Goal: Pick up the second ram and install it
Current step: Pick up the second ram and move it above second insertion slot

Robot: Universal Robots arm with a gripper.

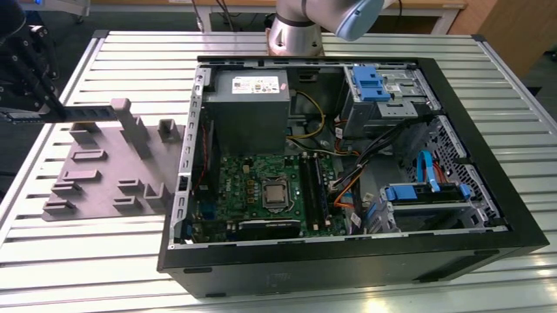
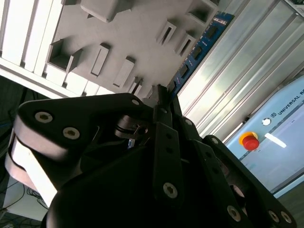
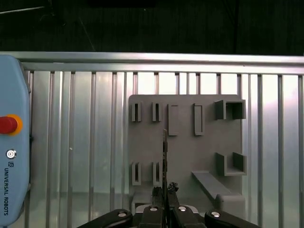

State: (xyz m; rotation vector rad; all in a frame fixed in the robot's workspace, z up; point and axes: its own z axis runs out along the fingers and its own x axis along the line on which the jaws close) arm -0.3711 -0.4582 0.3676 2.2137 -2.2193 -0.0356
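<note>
**Inspector:** At the exterior view's left, the ram (image 1: 83, 113) hangs level above the plate (image 1: 104, 176), apart from it.

**Clerk:** And the grip?

**Inspector:** The fingers (image 3: 156, 195) are closed on the ram, one pad on each flat face. The stick stands on edge, and in both wrist views it runs out past the fingertips.

**Clerk:** Why on edge?

**Inspector:** Probably because the plate's narrow pockets keep sticks upright with their faces free to pinch. That posture also suits entry into a slot.

**Clerk:** Further right?

**Inspector:** The case (image 1: 487, 195) lies open on its side on the worktop (image 1: 130, 59), which turns the board upward. The slots (image 1: 311, 186) are open to reach from above, and the ram is well apart from them. It is lifted but not installed.
</note>
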